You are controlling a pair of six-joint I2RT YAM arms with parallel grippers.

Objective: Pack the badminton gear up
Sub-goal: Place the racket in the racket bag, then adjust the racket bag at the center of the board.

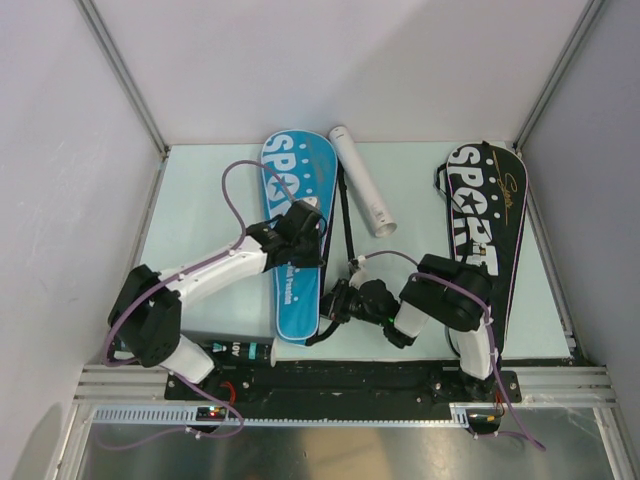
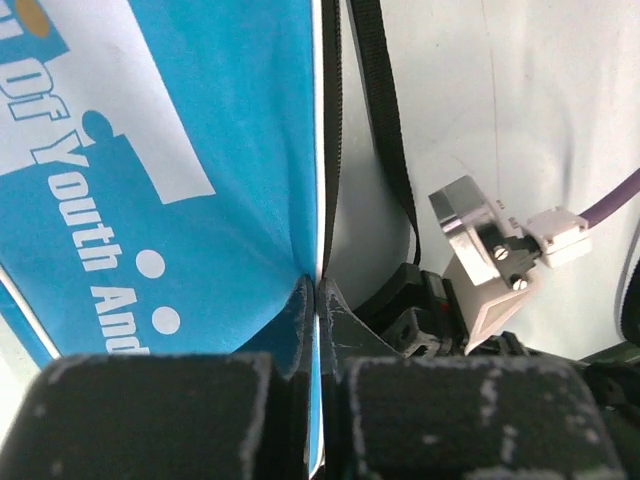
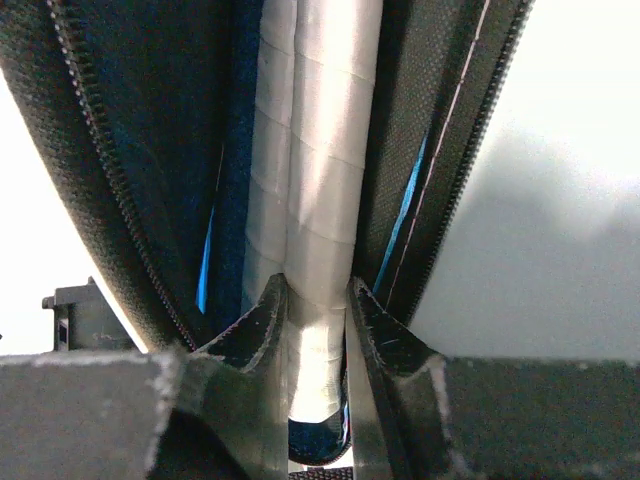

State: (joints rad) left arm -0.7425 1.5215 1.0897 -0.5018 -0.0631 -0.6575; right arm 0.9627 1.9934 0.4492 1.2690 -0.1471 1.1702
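At the long right edge of the blue cover (image 2: 180, 150), the left gripper (image 2: 315, 300) pinches the thin, smooth fabric. Its dark, scuffed pads are pressed together on the seam beside the white piping. Just right of that edge, a flat woven black strap (image 2: 385, 130) runs over the pale table (image 2: 520, 100).

At the cover's narrow near end, the right gripper (image 3: 315, 290) clamps a racket handle (image 3: 325, 180) wrapped in overlapping white tape. It may be two handles side by side, but the close view does not settle it. The handle lies in the cover's unzipped mouth, between dark textured flaps edged with zip teeth (image 3: 90, 170).

Just beyond the cover's right side, a smooth white tube (image 1: 365, 185) lies slanted. Well further right lies a black cover (image 1: 485, 225), racket-shaped and lettered "SPORT".
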